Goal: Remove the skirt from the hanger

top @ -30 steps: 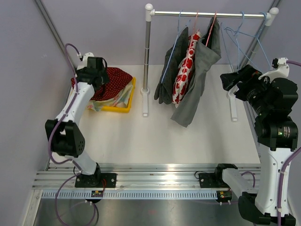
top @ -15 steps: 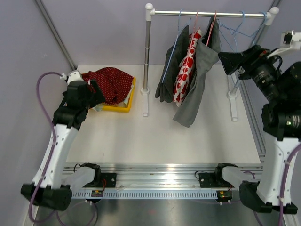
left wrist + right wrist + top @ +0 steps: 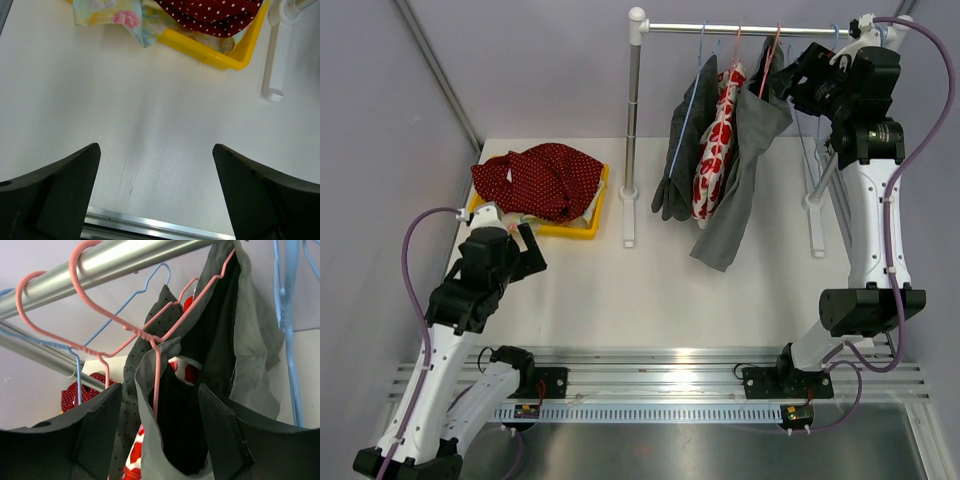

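the left tool (image 3: 155, 167) hangs low over the near-left tabletop (image 3: 150, 125), fingers wide apart and empty, well apart from the work, so it can steady nothing. at the far right the right tool (image 3: 160, 432) is open too, holding nothing, and faces the top of the grey skirt (image 3: 250, 340) draped on the pink hanger (image 3: 156, 375) on the rail (image 3: 125, 257). closing here could pinch wire along with cloth. a pull might then drag the hanger off the rail, or snag the second pink hook and the red garment (image 3: 713, 150) just beside.
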Controlling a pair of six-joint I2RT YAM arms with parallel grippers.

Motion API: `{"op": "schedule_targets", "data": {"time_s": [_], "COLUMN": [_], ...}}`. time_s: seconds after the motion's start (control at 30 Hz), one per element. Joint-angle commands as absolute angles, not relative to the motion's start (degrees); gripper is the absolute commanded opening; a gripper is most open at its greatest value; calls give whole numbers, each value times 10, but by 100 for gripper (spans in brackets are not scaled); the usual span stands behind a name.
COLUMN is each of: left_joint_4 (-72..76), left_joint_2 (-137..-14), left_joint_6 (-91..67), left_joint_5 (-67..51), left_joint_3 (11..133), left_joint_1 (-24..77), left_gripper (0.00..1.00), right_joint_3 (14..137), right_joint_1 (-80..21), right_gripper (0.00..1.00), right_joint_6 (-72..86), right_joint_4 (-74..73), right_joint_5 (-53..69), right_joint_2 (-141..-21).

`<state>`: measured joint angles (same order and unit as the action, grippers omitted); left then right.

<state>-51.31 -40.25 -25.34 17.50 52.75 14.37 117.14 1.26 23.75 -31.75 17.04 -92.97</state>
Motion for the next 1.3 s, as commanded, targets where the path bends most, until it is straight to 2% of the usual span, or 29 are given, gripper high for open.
{"op": "schedule_targets", "data": {"time_s": [0.0,0.3,0.6,0.83,1.0,1.27], "left_joint_4": [-483,-470,-467,-463,-464,-463], "left_joint_2": [-397,-394,-390,-392,-388,-386], "left_joint_6": [-247,-241,-238,-237,-236,-237], "left_joint_5": [167,154,148,145,145,143], "left_joint_3": [527,519,516,514,513,513], "left_joint_1": [146,146,146,146,146,146], "left_gripper": [99,99,99,99,99,99], "right_joint_3": [1226,1247,1247,1170,1151,1215], "right_joint_1": [-13,-80,-112,-112,-112,-112], "right_gripper": [69,66,61,67,67,65], "right_joint_6": [219,193,160,173,159,146], "right_joint_4": [-284,-277,-289,-223,-221,-277], "right_joint_5": [142,77,-39,56,8,-45], "right_joint_2": [-939,-995,-983,-898,-871,-936]}}
